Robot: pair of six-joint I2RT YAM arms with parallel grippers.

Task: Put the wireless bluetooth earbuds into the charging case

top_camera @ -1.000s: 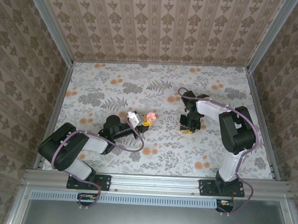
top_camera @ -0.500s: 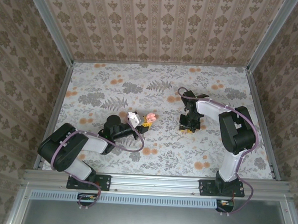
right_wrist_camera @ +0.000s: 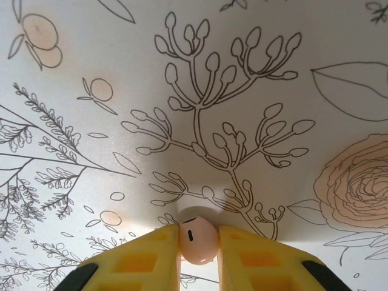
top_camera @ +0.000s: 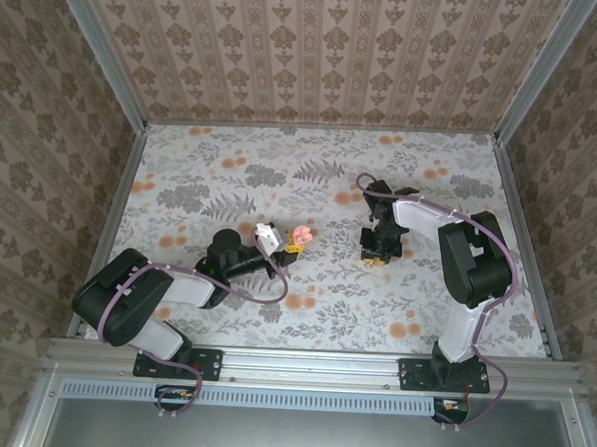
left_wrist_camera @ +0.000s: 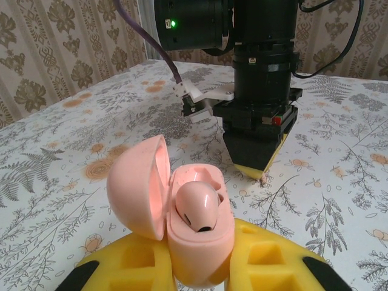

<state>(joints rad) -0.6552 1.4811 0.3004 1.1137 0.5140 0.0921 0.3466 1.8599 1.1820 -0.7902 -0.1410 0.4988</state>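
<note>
Halfway home: the left gripper (top_camera: 290, 245) is clamped on the lower body of the pink charging case (left_wrist_camera: 197, 245), which sits upright between its yellow fingers (left_wrist_camera: 273, 260) with the hinged lid swung wide to that gripper's left. One earbud (left_wrist_camera: 197, 205) already rests in a well of the case, its rounded head standing proud of the rim; whether it is fully seated cannot be told. The second, empty well shows just behind it.

Ahead of the case and well apart from it, the right gripper (top_camera: 379, 256) points straight down at the floral table (right_wrist_camera: 273, 60), fingertips at the surface. Its jaws have come together on the other earbud (right_wrist_camera: 198, 239), a small pink bud pinched right at the fingertips, touching both pads and lying on or just above the tabletop.

By these pictures, one of two insertions looks done. Left to do, in all likelihood: lift the pinched bud clear, carry it across to the open case, lower it into the free well beside its twin, and let go. The hold at the very fingertips looks slight, so a slip in transit is the likeliest upset.
</note>
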